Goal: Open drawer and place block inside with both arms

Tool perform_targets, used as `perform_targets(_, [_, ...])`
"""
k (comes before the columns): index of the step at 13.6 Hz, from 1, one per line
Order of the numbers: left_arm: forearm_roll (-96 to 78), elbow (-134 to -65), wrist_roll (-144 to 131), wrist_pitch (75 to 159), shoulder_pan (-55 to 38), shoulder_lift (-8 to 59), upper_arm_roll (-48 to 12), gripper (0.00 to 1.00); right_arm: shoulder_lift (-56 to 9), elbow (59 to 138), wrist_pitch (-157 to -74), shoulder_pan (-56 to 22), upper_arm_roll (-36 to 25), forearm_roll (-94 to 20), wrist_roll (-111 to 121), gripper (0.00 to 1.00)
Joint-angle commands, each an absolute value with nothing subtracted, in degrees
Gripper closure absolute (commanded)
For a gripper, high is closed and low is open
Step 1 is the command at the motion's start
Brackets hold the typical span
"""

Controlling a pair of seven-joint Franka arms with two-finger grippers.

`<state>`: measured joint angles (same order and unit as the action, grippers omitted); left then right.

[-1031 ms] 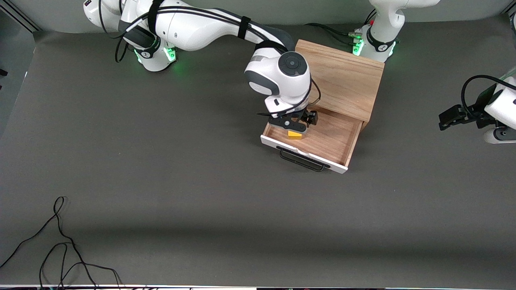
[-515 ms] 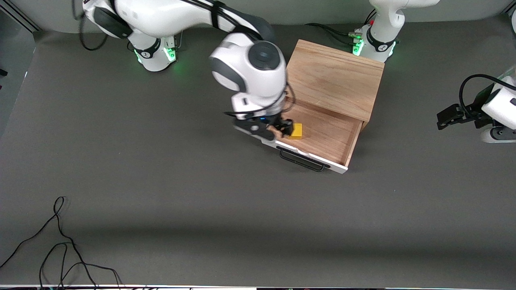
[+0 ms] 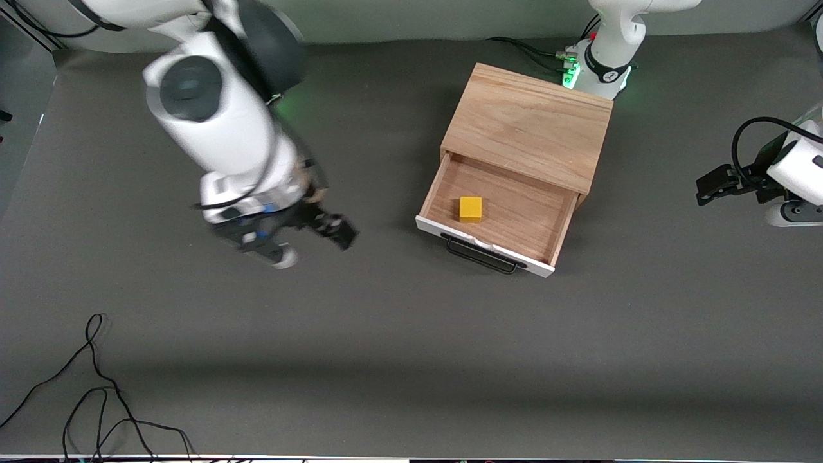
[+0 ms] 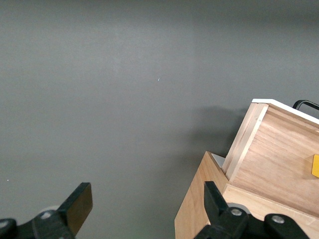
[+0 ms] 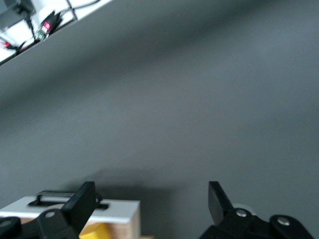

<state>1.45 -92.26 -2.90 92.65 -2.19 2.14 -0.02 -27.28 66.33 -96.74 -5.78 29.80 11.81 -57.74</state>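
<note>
The drawer [image 3: 514,222] of the wooden cabinet [image 3: 527,125] stands pulled out, with its white front and black handle [image 3: 482,257] toward the front camera. The yellow block [image 3: 470,209] lies alone on the drawer floor, near the front panel. My right gripper [image 3: 325,230] is open and empty, up over bare table toward the right arm's end. Its wrist view [image 5: 149,199] shows the drawer front [image 5: 75,209] and a bit of the block [image 5: 94,231]. My left gripper [image 3: 710,186] waits open and empty at the left arm's end; its wrist view [image 4: 147,201] shows the cabinet [image 4: 209,209].
A loose black cable [image 3: 96,386] lies on the grey table near the front camera at the right arm's end. Cables [image 3: 546,54] run beside the left arm's green-lit base [image 3: 598,71], close to the cabinet's back.
My right gripper has let go of the block, left it in the drawer, and swung up and away toward the right arm's end. The left arm has hardly moved.
</note>
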Motion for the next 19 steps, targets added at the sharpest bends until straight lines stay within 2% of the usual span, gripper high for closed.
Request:
perform_targets(1, [0.97, -91.5, -1.67, 90.71, -1.49, 1.58, -0.53, 0.0, -21.37, 72.68, -97.47, -3.26, 25.41, 8.71, -47.32, 0.0])
perform_targets(6, [1.14, -91.41, -1.41, 90.61, -1.76, 1.58, -0.62, 0.0, -14.07, 79.79, -98.7, -2.2, 8.73, -4.02, -25.79, 0.0])
perform_targets(9, [1.23, -90.53, -1.32, 90.18, -2.2, 1.49, -1.05, 0.0, -9.42, 86.11, -99.57, -2.29, 3.27, -4.39, -19.18, 0.0])
perform_targets(11, [0.97, -90.53, -1.58, 89.74, -2.2, 1.49, -0.97, 0.0, -6.86, 89.38, -100.81, -2.37, 1.68, -3.96, -17.49, 0.0])
perform_targets(19, [0.88, -90.7, -2.29, 88.42, -2.2, 0.88, -1.41, 0.0, -8.44, 88.68, -98.17, -2.29, 0.62, -3.52, -14.68, 0.0])
